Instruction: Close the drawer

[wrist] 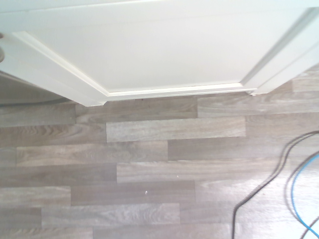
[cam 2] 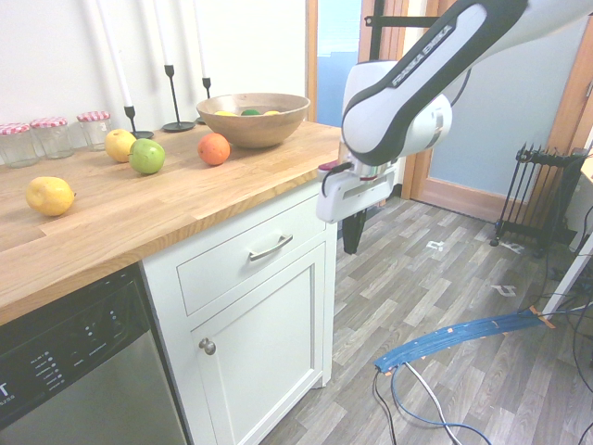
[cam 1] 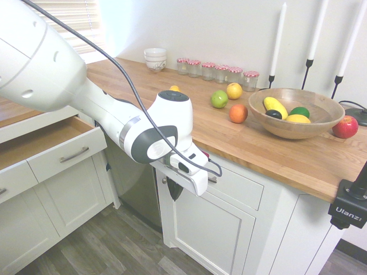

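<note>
My gripper (cam 2: 353, 243) hangs pointing at the floor, just off the front corner of the butcher-block wooden countertop (cam 2: 167, 204). Fingers dark, pressed together, nothing between them. In the first exterior view my own white wrist housing covers most of them; only a dark tip (cam 1: 174, 191) pokes out below.

The wide shallow white drawer with the slim curved metal handle (cam 2: 250, 252) sits just beside the gripper, on the cabinet side, about level with my wrist. Its framed front looks flush with the cabinet face in the second exterior view. In the first exterior view my arm hides most of its handle and the left part of its panel (cam 1: 243, 186).

Below it, the white cabinet door with small round knob (cam 2: 264, 357); wrist view shows much of that door's panel and grey wood-plank floor (wrist: 149, 174) straight beneath me.

Well away past my arm, another white drawer with a bar handle (cam 1: 66, 153) stands pulled out, bare wood inside; my arm cuts off its far end.

Up on the counter: round wooden bowl of fruit (cam 1: 295, 112), its contents only partly seen over the rim.
</note>
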You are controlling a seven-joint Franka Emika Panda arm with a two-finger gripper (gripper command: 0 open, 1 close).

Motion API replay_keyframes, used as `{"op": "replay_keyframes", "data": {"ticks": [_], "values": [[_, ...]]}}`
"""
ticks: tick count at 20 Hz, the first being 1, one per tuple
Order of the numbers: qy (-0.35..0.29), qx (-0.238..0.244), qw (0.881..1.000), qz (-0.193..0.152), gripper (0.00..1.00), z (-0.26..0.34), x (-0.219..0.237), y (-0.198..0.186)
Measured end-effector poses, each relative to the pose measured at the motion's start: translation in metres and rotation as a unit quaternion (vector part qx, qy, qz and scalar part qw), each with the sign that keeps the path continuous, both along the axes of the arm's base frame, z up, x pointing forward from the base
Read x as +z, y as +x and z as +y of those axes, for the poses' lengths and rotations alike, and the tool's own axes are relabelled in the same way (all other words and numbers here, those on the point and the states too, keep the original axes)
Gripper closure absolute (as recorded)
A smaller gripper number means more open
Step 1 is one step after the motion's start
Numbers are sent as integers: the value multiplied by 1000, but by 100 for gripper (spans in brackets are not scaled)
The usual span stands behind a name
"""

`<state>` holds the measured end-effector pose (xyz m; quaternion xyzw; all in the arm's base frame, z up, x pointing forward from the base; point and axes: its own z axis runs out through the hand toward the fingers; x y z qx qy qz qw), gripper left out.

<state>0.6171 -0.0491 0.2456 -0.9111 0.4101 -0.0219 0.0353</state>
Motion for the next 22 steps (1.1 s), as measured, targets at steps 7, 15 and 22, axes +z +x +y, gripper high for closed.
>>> {"op": "replay_keyframes", "data": {"ticks": [7,15,22], "values": [[12,-2,1000,-19,100,-9,70,-92],[12,11,1000,-27,100,9,71,-195],[11,9,999,-31,0,9,72,-197]]}}
